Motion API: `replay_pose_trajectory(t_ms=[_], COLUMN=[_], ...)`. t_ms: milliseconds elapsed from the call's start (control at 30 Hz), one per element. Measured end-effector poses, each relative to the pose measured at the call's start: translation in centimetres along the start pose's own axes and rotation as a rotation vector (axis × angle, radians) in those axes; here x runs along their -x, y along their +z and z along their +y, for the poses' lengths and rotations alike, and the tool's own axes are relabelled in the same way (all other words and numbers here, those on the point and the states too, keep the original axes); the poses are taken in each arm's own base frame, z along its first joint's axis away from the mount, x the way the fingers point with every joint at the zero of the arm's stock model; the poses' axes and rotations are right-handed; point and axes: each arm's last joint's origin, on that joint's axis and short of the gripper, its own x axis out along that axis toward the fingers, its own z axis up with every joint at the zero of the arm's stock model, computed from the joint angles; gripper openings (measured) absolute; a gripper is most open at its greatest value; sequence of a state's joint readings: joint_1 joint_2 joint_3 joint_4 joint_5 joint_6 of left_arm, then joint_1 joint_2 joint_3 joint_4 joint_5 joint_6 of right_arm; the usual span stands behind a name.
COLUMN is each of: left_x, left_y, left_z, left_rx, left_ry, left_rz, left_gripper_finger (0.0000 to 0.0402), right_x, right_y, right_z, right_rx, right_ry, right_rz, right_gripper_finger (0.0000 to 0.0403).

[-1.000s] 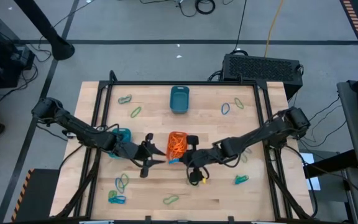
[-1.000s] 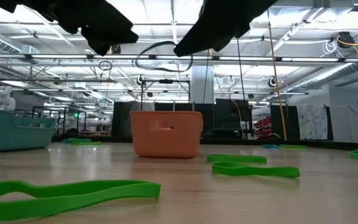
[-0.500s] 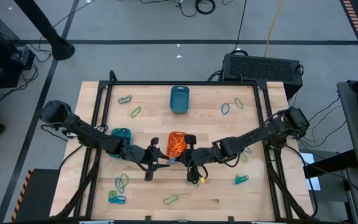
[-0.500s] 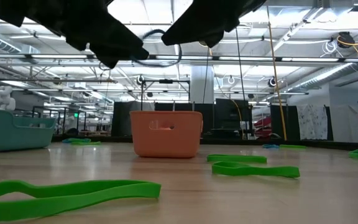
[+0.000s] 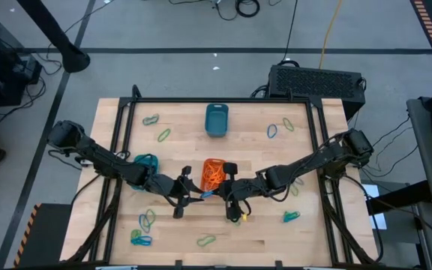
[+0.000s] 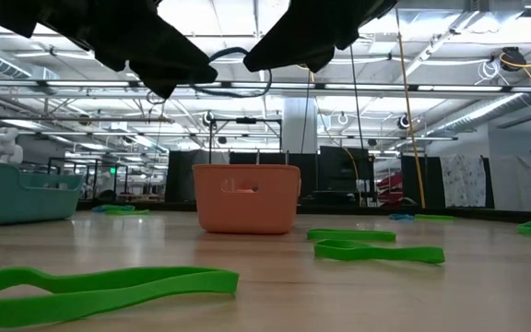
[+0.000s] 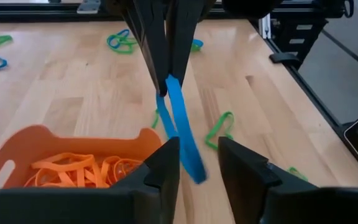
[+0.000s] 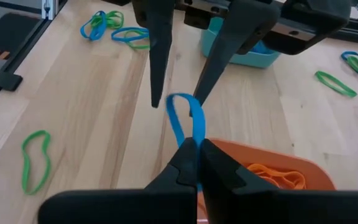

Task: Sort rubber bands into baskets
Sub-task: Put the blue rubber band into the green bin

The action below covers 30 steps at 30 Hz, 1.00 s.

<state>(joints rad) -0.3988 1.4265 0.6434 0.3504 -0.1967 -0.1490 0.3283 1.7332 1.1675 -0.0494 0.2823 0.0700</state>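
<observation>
Seen from above, the left gripper [image 5: 193, 194] and right gripper [image 5: 217, 192] meet at the near left corner of the orange basket [image 5: 214, 174], a small blue rubber band [image 5: 205, 193] between their tips. The turquoise basket [image 5: 146, 165] sits to the left under the left arm, the dark teal basket [image 5: 216, 119] at the far edge. Green and blue bands [image 5: 142, 229] lie scattered across the wooden table [image 5: 261, 232]

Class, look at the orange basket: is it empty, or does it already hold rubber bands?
Not empty. The orange basket holds a tangle of orange rubber bands, seen in the left wrist view and from above.
</observation>
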Motion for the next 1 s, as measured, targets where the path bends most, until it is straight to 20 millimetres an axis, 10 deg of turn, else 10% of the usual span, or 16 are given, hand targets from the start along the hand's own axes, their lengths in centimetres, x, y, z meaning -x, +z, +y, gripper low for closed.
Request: replay_pose_trajectory(t_ms=[333, 600, 1000], left_x=[0.0, 0.3, 8.5], left_y=[0.0, -0.1, 1.2], left_z=[0.0, 0.6, 2.2], left_rx=[-0.007, -0.004, 0.261], left_ry=[0.000, 0.028, 0.233], left_rz=[0.000, 0.040, 0.513], left_gripper_finger=[0.0010, 0.0006, 0.0003], right_x=[0.0, 0.0, 0.0], right_y=[0.0, 0.0, -0.1], right_z=[0.0, 0.0, 0.0], right_rx=[0.004, 0.007, 0.008], right_ry=[0.000, 0.000, 0.000], right_rz=[0.000, 0.000, 0.013], right_gripper_finger=[0.0014, 0.0069, 0.0146])
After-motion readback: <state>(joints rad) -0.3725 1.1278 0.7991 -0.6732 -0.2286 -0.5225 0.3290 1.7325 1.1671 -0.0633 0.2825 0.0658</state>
